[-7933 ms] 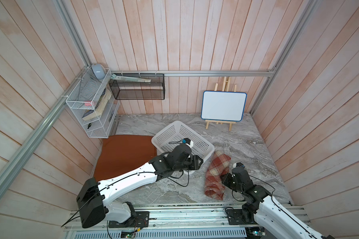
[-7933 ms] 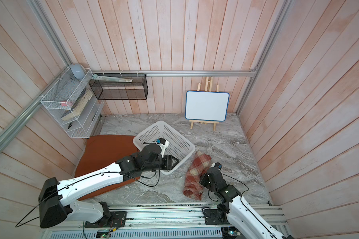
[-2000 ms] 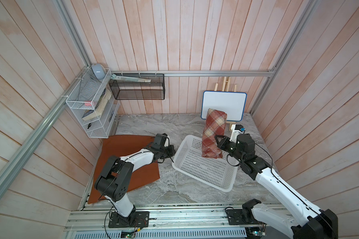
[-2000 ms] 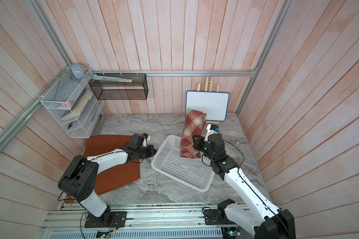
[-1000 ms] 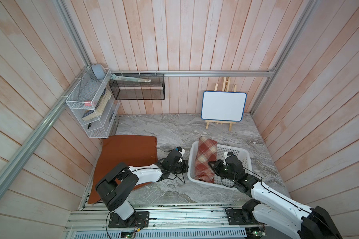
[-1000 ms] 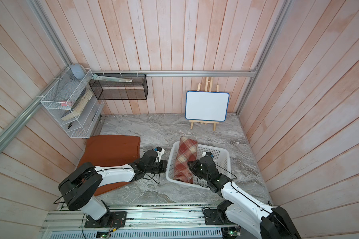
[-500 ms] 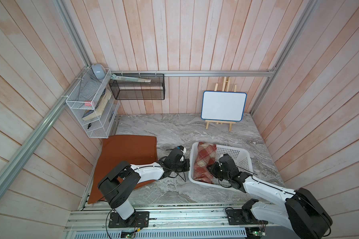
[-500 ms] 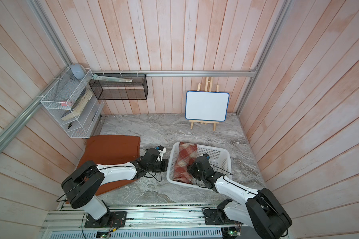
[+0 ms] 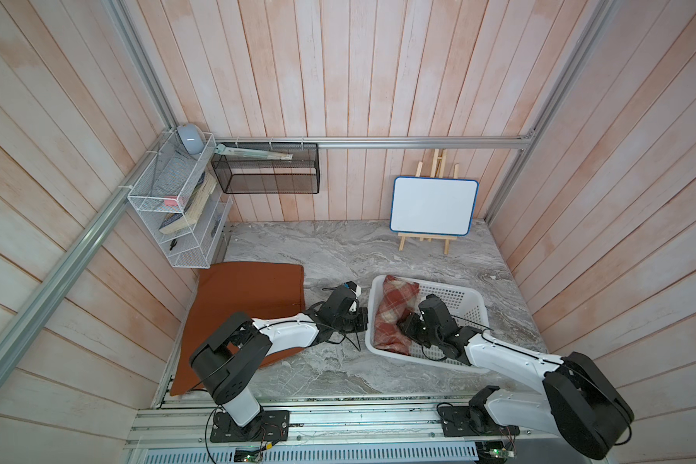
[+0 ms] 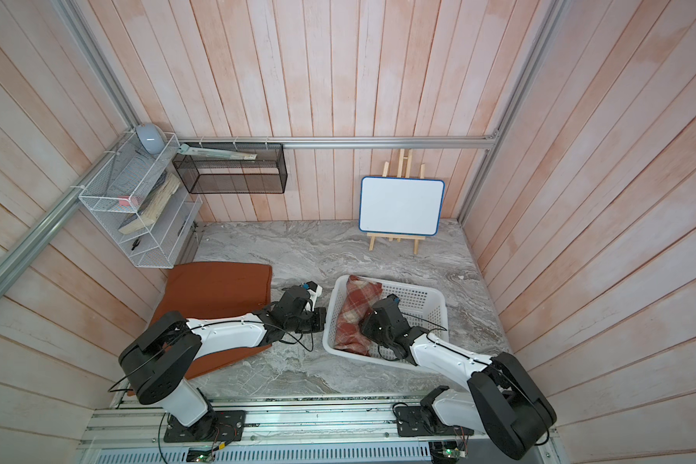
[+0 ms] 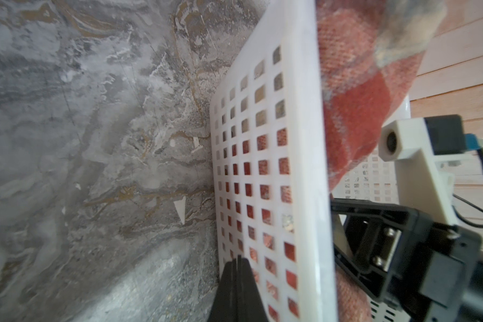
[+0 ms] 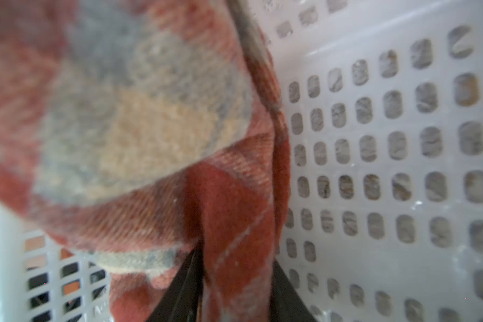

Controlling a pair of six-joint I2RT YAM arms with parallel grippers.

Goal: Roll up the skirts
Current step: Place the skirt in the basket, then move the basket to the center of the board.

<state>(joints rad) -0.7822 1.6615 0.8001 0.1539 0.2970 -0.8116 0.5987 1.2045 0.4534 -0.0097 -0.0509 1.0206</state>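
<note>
Skirts half done, at a guess: plaid skirt rolled, lying in basket; orange skirt flat on table, apart from basket, yet to roll. Right gripper part-open astride a plaid fold, hold uncertain. Left gripper closed, empty, just beside basket's outer wall.

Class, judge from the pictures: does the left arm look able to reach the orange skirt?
Probably yes. The orange skirt lies flat and uncovered, partly beneath that arm. The left gripper, shut beside the basket, need only swing back.
</note>
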